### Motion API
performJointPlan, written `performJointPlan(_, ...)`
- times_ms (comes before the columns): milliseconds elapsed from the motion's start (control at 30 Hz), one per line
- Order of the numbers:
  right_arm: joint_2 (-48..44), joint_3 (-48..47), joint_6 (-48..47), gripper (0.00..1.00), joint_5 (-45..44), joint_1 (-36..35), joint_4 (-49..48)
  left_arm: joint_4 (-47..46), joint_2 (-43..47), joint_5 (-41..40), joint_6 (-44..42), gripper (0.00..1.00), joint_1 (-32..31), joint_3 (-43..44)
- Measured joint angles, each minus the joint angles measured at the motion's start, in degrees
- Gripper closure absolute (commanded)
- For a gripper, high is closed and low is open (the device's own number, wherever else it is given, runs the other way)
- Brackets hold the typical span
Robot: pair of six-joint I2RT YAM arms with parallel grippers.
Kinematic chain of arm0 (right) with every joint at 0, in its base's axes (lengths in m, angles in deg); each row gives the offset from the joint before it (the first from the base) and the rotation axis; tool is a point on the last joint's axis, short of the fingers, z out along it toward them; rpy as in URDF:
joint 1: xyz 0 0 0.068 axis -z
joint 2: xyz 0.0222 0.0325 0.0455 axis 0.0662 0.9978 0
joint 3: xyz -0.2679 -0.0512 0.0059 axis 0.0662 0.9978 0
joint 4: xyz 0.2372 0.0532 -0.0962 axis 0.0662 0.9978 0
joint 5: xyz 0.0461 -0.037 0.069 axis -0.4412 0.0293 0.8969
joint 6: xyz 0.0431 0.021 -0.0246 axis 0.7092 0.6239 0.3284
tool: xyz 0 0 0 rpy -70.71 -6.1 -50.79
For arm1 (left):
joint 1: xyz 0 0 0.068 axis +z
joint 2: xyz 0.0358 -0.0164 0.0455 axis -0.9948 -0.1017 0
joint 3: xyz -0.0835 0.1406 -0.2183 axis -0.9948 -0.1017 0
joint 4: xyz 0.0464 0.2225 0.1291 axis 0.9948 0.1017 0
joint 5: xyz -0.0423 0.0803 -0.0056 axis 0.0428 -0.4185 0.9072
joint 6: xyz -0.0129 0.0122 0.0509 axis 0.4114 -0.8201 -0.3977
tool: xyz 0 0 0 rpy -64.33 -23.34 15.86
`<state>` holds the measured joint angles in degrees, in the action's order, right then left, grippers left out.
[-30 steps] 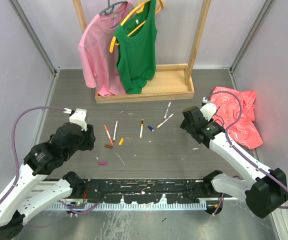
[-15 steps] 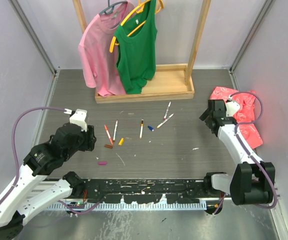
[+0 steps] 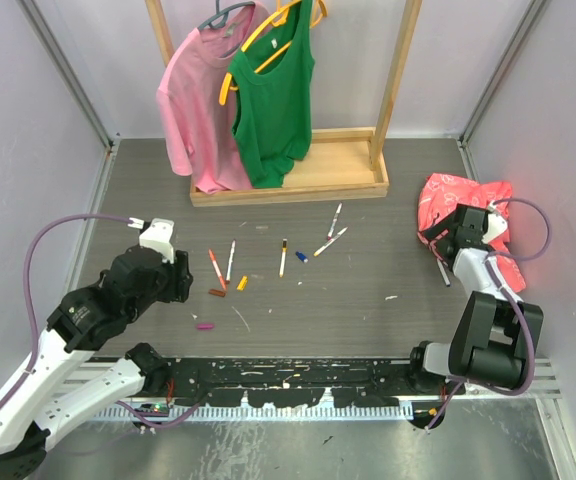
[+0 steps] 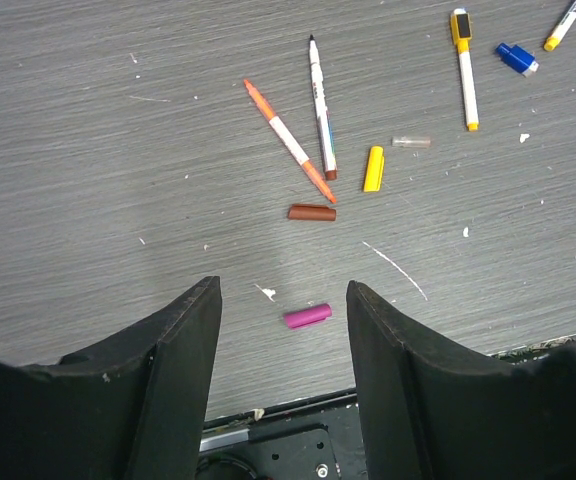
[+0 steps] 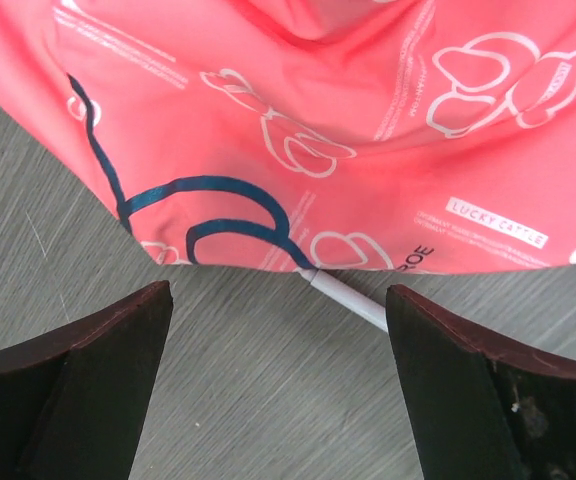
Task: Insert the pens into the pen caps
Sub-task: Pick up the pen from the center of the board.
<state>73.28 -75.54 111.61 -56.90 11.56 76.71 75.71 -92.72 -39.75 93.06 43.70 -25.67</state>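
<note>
Several pens lie mid-table: an orange pen [image 4: 288, 140], a brown-tipped pen [image 4: 320, 105] and a yellow-ended pen [image 4: 464, 68]. Two more pens [image 3: 331, 240] lie further back. Among them are loose pen caps: yellow [image 4: 372, 168], brown [image 4: 311, 212], blue [image 4: 517, 58] and magenta [image 4: 307, 316]. My left gripper [image 4: 281, 288] hangs open above the magenta cap, holding nothing. My right gripper [image 5: 278, 292] is open at the far right [image 3: 450, 240]. A white pen barrel [image 5: 353, 300] sticks out from under the red cloth [image 5: 368, 120] just ahead of it, untouched.
A wooden clothes rack [image 3: 288, 185] with a pink shirt and a green top stands at the back. The red cloth [image 3: 478, 215] lies crumpled by the right wall. A black rail [image 3: 288, 375] runs along the near edge.
The right arm swung from near the middle of the table out to the red cloth at the right, its jaws widening. The left arm stayed in place.
</note>
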Motion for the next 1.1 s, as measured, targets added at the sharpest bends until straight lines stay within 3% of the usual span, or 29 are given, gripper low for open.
performJointPlan(233, 3.1, 2.8, 0.2, 0.07, 7.0, 4.5, -4.9, 0.0, -0.2, 0.0, 0.0, 0.45, 0.0, 0.0)
performJointPlan(567, 5.0, 5.1, 1.7, 0.08, 10.1, 4.6, -7.4, 0.0, -0.4, 0.0, 0.0, 0.45, 0.1, 0.0)
performJointPlan(1100, 3.8, 6.6, 1.8, 0.28, 14.6, 4.7, -8.0, 0.0, -0.6, 0.3, 0.0, 0.45, 0.4, 0.0)
